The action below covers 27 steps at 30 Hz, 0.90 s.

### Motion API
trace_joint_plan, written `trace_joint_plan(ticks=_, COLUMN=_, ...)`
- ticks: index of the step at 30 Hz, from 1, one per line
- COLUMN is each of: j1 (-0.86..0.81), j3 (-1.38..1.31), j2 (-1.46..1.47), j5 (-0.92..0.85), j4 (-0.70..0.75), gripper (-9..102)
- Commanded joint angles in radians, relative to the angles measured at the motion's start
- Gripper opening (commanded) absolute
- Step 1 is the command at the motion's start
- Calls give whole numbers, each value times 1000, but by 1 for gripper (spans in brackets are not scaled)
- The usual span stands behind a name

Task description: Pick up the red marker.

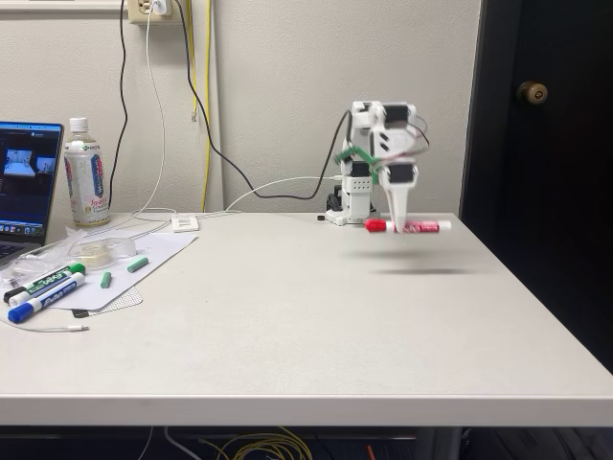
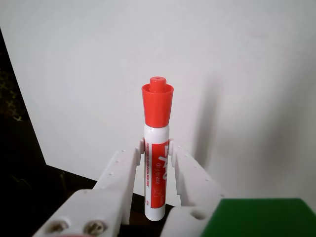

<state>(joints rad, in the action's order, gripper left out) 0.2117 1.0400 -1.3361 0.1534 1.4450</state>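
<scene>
The red marker point(image 1: 407, 226) is off the table point(image 1: 287, 326): in the fixed view it hangs level, with a blurred shadow on the tabletop beneath it, so the lift itself looks done. The gripper point(image 1: 398, 222) pinches it around the barrel, cap end pointing left in that view, plain end pointing right. The wrist view confirms the hold: the two white fingers point(image 2: 123, 168) press against either side of the marker's point(image 2: 156, 168) printed barrel, the red cap sticking out beyond the fingertips and the tail reaching back between the jaws toward the camera. The gripper point(image 2: 156, 150) looks firmly closed on it, with no gap visible between fingers and barrel.

Relative to the arm's base point(image 1: 347, 213), at the table's far edge by the wall, the marker sits just in front and slightly right in the fixed view, close to the table's right-hand side.

The other markers, green-capped point(image 1: 53, 280) and blue-capped point(image 1: 43, 300), lie untouched well to the left of the base, on a sheet of paper point(image 1: 134, 264) near the bottle point(image 1: 85, 174) and laptop point(image 1: 27, 187).

As I judge it, the task is essentially complete; what may remain is only raising the marker a little higher or holding it steady, since it hangs not far above the surface.
</scene>
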Motion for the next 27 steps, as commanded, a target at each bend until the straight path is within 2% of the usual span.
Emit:
trace_joint_plan(ticks=1, j1=-18, j3=-48, j2=-138, j5=-20, j4=26, gripper=0)
trace_joint_plan(ticks=18, j1=-133, j3=-37, j2=-497, j5=-110, j4=126, gripper=0)
trace_joint_plan(ticks=25, j1=-275, j3=3, j2=-611, j5=-193, j4=146, gripper=0)
trace_joint_plan(ticks=27, j1=-318, j3=83, j2=-683, j5=-221, j4=110, gripper=0)
